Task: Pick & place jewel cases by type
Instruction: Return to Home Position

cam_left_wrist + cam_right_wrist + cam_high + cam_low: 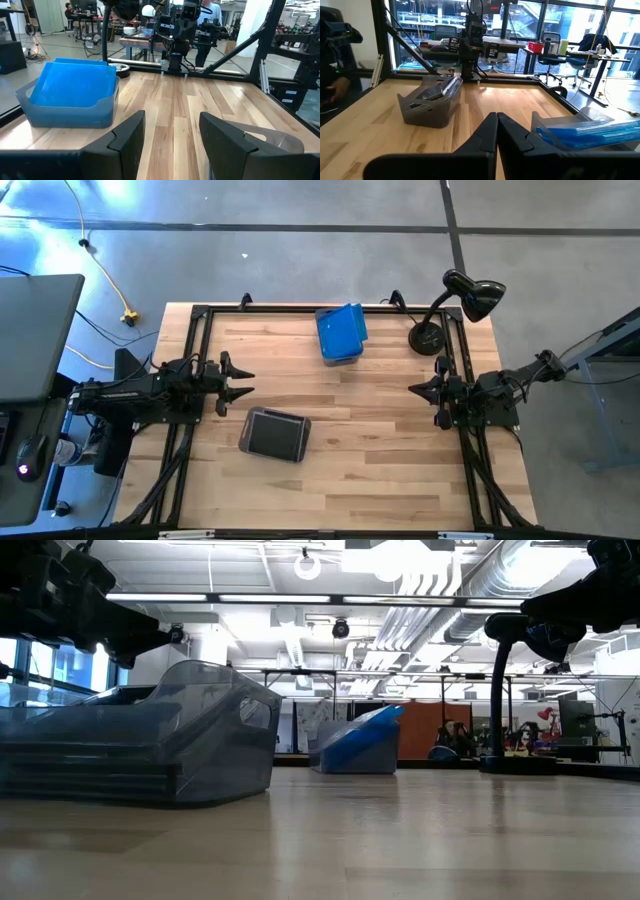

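Surface: a pale wood-plank tabletop (380, 480) inside a black frame, on the concrete floor of an open workshop. In the near half, left of the middle, you have a smoky-grey tub (427, 114) sitting slightly askew, with the dark jewel cases (276, 434) stacked inside; how many cannot be told. At mid-depth by the left edge is the left gripper (248, 384), fingers spread and empty, hanging above the wood. At mid-depth by the right edge is the right gripper (413, 388), fingers pressed together with nothing between them. At the far edge, about the middle, a second tub (65, 116) holds the blue jewel cases (341, 330), which lean on edge with their upper rims above the tub wall. In the far right corner stands a black desk lamp (470, 295). Handling, as a judgement: expect the cases to be light, stiff, slick-faced and brittle at the hinges. You would best pinch one thin exposed edge with modest pressure, never the broad faces.
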{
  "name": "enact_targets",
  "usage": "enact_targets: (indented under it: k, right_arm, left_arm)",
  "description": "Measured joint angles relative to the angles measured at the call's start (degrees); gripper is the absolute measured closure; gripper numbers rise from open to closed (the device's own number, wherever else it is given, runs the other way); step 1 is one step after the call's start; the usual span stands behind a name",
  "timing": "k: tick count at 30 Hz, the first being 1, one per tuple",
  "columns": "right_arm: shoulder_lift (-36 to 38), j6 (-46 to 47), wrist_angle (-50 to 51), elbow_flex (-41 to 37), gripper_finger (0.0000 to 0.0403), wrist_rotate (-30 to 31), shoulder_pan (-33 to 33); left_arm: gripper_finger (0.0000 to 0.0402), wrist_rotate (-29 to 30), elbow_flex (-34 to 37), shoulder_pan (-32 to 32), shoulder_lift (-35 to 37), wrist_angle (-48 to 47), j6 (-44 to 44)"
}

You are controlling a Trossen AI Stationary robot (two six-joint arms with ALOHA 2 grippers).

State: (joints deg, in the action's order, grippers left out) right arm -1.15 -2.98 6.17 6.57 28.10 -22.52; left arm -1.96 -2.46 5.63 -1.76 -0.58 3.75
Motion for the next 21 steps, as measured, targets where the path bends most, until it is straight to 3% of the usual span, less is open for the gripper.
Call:
enact_targets:
  k: [21]
  right_arm:
    - [0.0,0.0,0.0,0.0,0.0398,0.0,0.0]
  left_arm:
    - [0.0215,0.0,0.0,0.0,0.0,0.0,0.0]
